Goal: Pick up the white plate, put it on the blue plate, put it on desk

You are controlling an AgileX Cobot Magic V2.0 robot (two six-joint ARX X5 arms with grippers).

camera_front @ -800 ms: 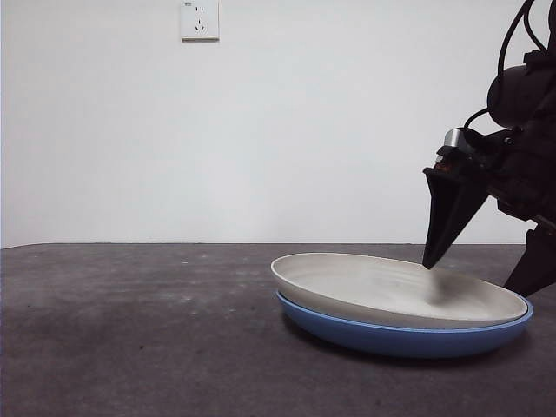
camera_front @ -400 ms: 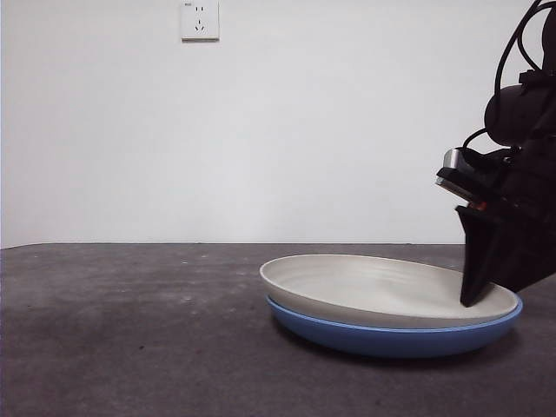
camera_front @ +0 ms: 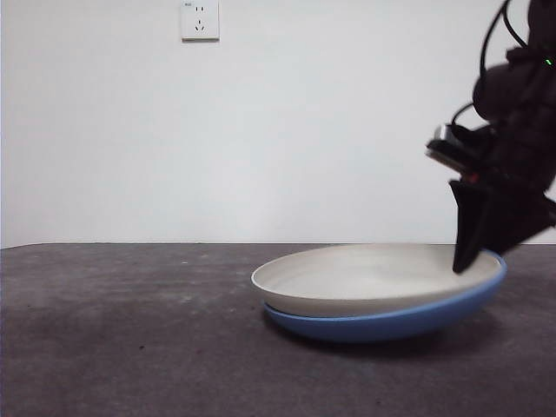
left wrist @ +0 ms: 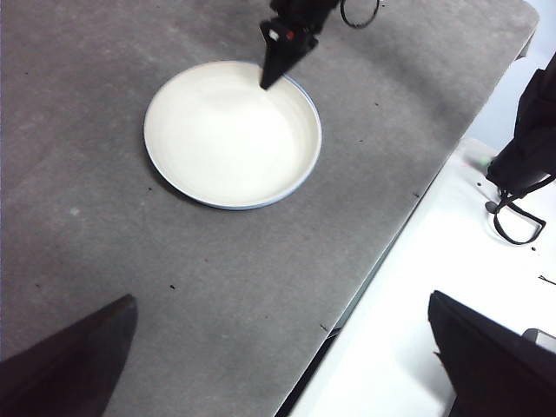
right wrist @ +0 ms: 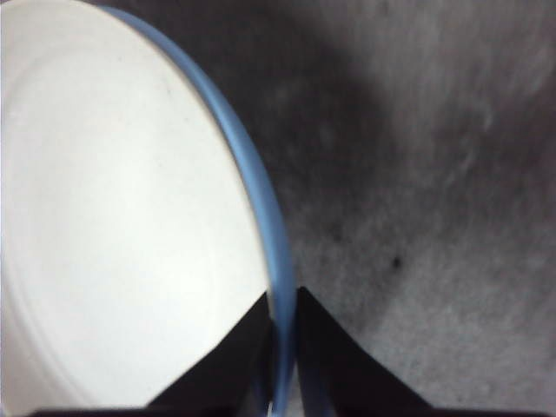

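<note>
The white plate (camera_front: 365,276) lies nested inside the blue plate (camera_front: 391,323) on the desk (camera_front: 130,330). The stack is tilted, its right side raised off the desk. My right gripper (camera_front: 465,261) is shut on the stack's right rim. In the right wrist view, one jaw of the right gripper (right wrist: 282,317) presses inside the white plate (right wrist: 113,226) and the other lies outside the blue plate's rim (right wrist: 252,174). My left gripper (left wrist: 281,300) hangs open high over the desk (left wrist: 87,217), well away from the white plate (left wrist: 230,135) and the right gripper (left wrist: 268,82).
A wall socket (camera_front: 200,19) is on the white wall behind. The desk's edge (left wrist: 373,269) runs near the plates, with a white surface beyond. A black object with a cable (left wrist: 521,165) sits there.
My right gripper shut on the right rim. The stack's right side rose off the desk and the plates shifted a little to the left.
</note>
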